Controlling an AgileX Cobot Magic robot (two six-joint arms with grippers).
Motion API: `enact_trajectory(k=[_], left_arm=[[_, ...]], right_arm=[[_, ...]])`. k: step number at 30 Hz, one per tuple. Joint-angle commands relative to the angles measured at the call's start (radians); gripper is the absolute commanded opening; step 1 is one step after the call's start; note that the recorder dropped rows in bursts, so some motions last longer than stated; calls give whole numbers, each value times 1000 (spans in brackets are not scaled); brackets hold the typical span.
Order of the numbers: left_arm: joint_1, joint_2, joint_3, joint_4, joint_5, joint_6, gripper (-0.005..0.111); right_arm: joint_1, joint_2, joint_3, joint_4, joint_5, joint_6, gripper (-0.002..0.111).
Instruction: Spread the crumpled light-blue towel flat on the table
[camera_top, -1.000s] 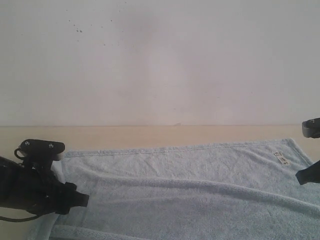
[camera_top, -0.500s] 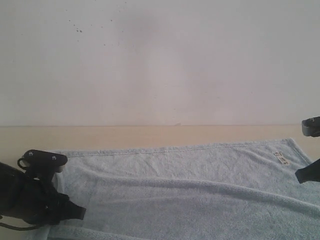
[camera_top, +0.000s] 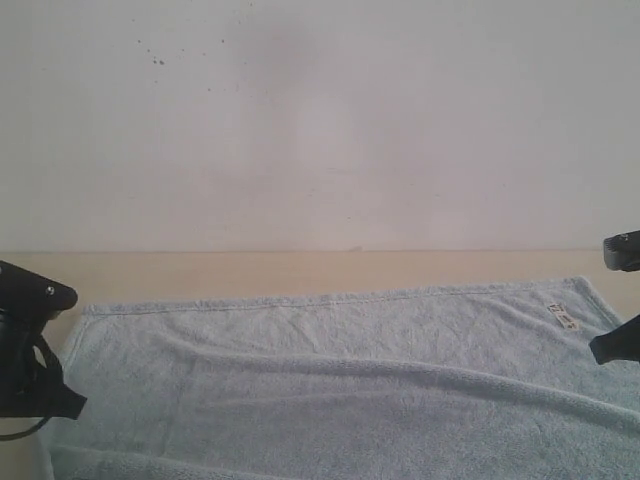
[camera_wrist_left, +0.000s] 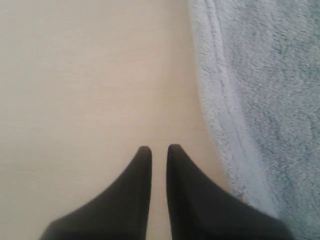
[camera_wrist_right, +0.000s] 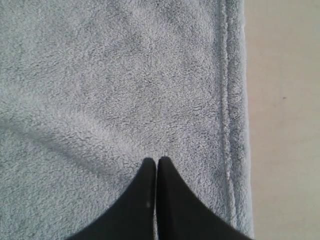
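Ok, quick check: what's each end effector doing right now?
Left end effector: closed, holding nothing, over bare table beside the towel.
Right end effector: closed, empty, above the towel.

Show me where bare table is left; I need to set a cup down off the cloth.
Bare table runs between the wall and the towel's far hem. More lies beside the towel's left edge, under the left gripper. The middle and right are towel-covered, right gripper above.

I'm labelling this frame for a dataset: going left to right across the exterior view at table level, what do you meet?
Left hand → towel → small white label → right hand.
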Motion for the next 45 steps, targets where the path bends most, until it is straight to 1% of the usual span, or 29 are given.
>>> enact_trajectory(k=[1,4,6,8,9,10,11,12,13,17,19,22,25,29,31,38,45], left_arm=[[-1,-37,4,-14,-50,77,11],[-1,-52,4,-14,-76,59,11],[-9,-75,4,-14,-49,59,11],[-41,-135,6,-14,76,70,11],[-63,-181,6,-14,208,107,11],[-71,-198,6,-14,276,112,11],[-71,-211,2,-14,384,106,11],[-71,-211,-2,-14,406,89,11],[-69,-192,-14,-14,400,61,11],[-47,-134,-51,-14,341,63,11],[-20,-106,-79,-14,339,63,11],[11,-68,-127,-14,372,63,11],[16,-50,-167,-14,399,63,11],[16,-50,-170,-14,466,59,11],[16,-50,-170,-14,480,55,11],[16,-50,-170,-14,507,55,11],[16,-50,-170,-14,525,50,11]], right_arm=[[-1,-3,-3,2,-8,-8,0],[-1,-3,-3,7,-8,-8,0],[-1,-3,-3,7,-8,-8,0],[-1,-3,-3,7,-10,-10,0],[-1,-3,-3,10,-6,-10,0],[-1,-3,-3,17,-3,-10,0],[-1,-1,-3,52,-1,-48,0],[-1,6,-5,71,1,-73,0],[-1,27,-17,97,-1,-102,0],[-1,101,-99,90,21,-102,0],[-1,160,-181,90,39,-102,0],[-1,266,-347,90,64,-102,0],[-1,408,-560,90,171,-96,0],[-1,535,-743,97,284,-80,0],[-1,581,-813,97,309,-80,0],[-1,716,-956,97,331,-74,0],[-1,807,-1041,97,317,-66,0]])
